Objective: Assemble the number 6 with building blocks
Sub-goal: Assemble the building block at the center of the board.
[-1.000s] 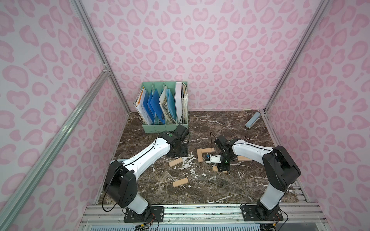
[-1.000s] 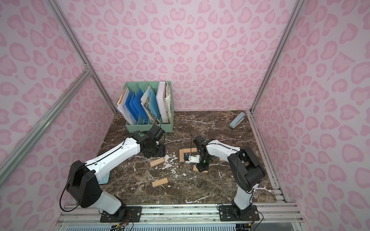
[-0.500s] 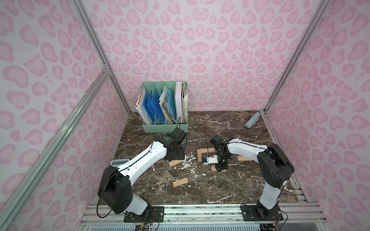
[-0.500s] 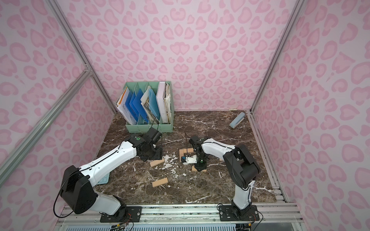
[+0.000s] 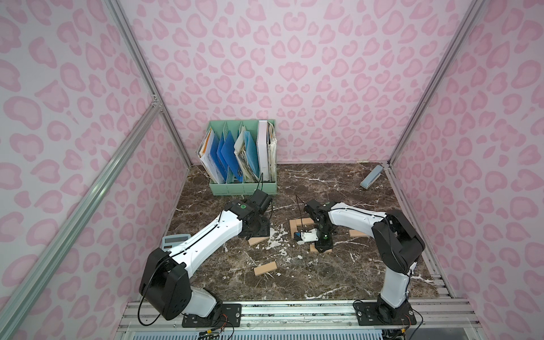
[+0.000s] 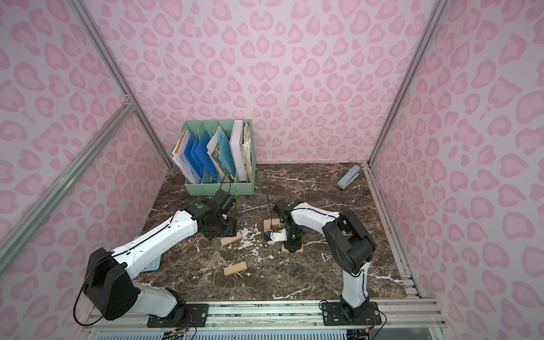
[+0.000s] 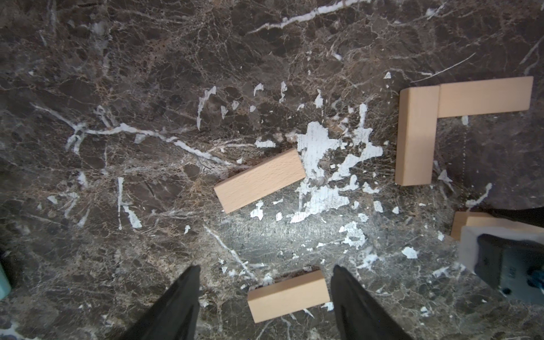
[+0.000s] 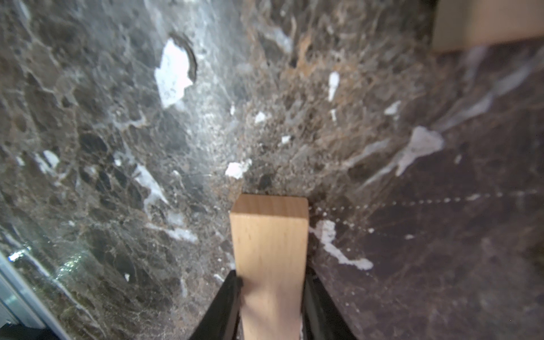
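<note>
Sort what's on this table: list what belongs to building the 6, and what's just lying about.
For the job: L of two planks; front plank; left plank; middle plank; right plank.
Lying about: green file rack; grey-blue case; calculator.

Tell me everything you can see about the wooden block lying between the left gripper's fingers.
The block is a small rectangular plank of pale tan, unpainted wood with fine grain. It lies flat on the dark marble tabletop, slightly askew between the black fingers of the left gripper, which stand open on either side without touching it. In a top view the whole of it is in sight.
</note>
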`<state>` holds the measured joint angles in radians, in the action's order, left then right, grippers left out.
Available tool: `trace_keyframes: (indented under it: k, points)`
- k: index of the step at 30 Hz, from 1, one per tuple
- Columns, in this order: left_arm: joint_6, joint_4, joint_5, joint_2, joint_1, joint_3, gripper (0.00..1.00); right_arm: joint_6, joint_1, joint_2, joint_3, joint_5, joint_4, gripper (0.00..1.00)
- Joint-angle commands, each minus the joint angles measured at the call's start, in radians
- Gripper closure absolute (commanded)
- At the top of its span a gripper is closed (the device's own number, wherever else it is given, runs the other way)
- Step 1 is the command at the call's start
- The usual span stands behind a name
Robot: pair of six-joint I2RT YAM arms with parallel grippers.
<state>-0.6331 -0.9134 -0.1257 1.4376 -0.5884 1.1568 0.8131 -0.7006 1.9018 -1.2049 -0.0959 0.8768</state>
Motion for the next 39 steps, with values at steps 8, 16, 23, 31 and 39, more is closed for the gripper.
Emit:
trace_keyframes:
  k: [8, 16, 23, 31, 39]
  points:
    - [-0.014, -0.012, -0.018, -0.026, 0.002, -0.012, 0.26, -0.021, -0.009, 0.028, 0.051, 0.023, -0.260, 0.65]
    - [-0.014, -0.015, -0.023, -0.031, 0.002, -0.018, 0.26, 0.007, -0.017, 0.032, 0.024, 0.070, -0.290, 0.69]
    - [-0.010, -0.013, -0.028, -0.028, 0.004, -0.014, 0.26, 0.035, -0.023, 0.080, -0.051, 0.089, -0.295, 0.69]
    - [-0.007, -0.018, -0.032, -0.028, 0.009, -0.016, 0.26, 0.055, -0.022, 0.111, -0.080, 0.085, -0.292, 0.70]
    - [-0.009, -0.012, -0.028, -0.025, 0.015, -0.022, 0.26, 0.062, -0.013, 0.102, -0.069, 0.075, -0.283, 0.71]
